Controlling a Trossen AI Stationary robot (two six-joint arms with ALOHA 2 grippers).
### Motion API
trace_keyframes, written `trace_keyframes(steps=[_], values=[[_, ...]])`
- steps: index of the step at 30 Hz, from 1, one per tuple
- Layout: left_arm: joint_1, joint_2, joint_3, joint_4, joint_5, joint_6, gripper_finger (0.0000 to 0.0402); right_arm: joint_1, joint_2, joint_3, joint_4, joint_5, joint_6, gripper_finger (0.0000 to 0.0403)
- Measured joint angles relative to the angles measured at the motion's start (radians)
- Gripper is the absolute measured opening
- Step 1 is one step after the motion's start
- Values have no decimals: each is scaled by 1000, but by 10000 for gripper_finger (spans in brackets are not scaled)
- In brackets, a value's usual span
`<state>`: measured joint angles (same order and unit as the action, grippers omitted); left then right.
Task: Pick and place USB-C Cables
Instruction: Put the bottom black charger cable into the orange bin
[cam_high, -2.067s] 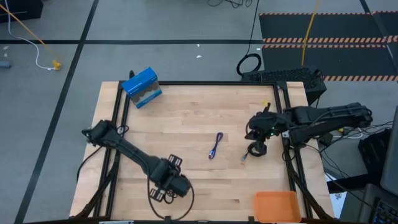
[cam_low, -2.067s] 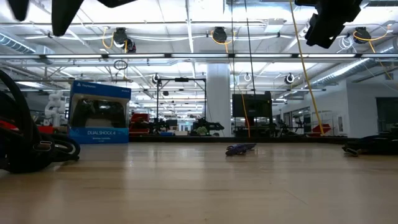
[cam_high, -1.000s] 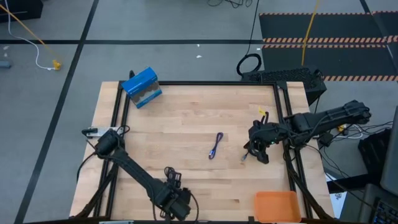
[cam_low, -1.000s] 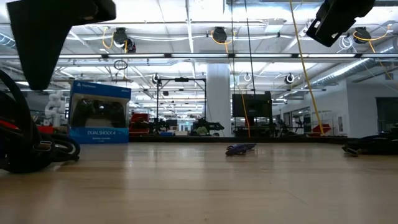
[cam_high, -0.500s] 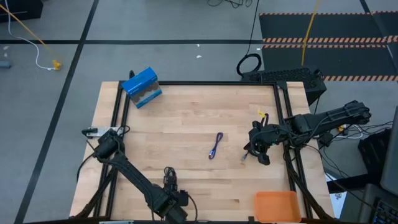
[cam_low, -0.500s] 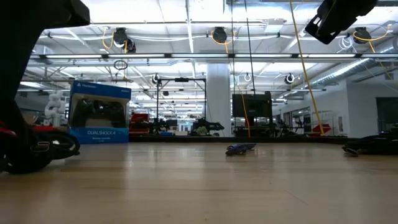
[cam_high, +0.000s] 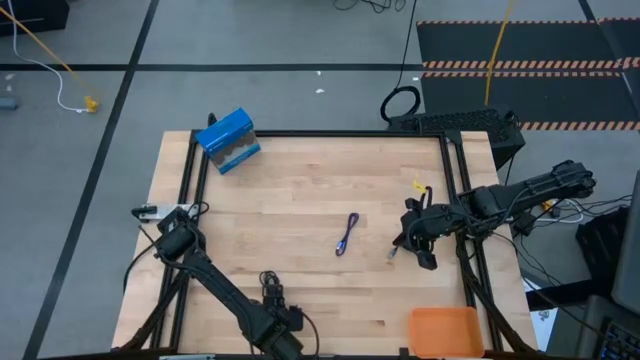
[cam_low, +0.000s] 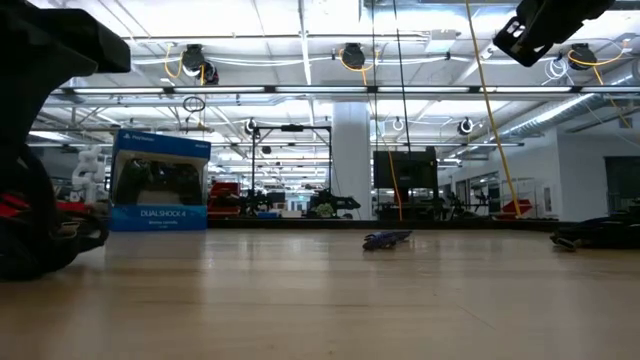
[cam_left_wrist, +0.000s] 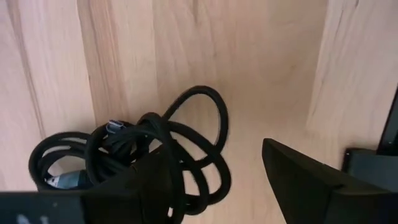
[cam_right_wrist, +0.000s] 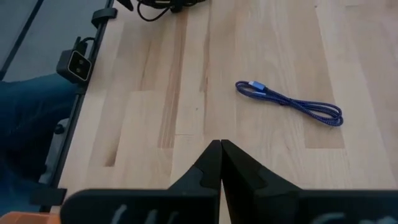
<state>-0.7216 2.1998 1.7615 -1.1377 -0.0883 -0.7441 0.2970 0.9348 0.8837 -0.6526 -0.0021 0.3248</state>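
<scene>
A black coiled USB-C cable lies flat on the wood near the table's near edge. My left gripper is open and low over it, with one finger above the loops and the other beside them. The purple-blue cable lies folded in a looped bundle mid-table. Another black cable rests on the table at the right, below my right gripper. That gripper is raised, and its fingers are shut on nothing. My left gripper has one finger over the loops of the black coil, coming from above. I cannot tell whether it touches them. The coil lies flat on the table.
A blue boxed controller stands at the far left corner. An orange bin sits at the near right corner. A black metal frame borders the table. A small camera is fixed at the near edge. Bare wood surrounds the purple-blue cable.
My left gripper has come down and moved toward the near edge, ending low over the black coil. In the low view its dark bulk is still at the top left, but looks larger. The cables lie where they were.
</scene>
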Motion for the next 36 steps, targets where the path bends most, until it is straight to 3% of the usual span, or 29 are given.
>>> trace_keyframes(steps=[7, 19, 27, 31, 36], values=[[1, 7, -24, 31, -6, -3, 198, 0, 0, 0, 36, 0, 0, 0], [11, 8, -31, 36, -12, 93, 15, 0, 0, 1, 43, 0, 0, 0], [76, 8, 46, -57, -11, 246, 27, 0, 0, 1, 43, 0, -9, 0], [120, 8, 148, -174, -12, 349, 9, 0, 0, 1, 43, 1, -28, 0], [169, 8, 302, -276, -38, 480, 24, 0, 0, 1, 43, 1, -51, 0]])
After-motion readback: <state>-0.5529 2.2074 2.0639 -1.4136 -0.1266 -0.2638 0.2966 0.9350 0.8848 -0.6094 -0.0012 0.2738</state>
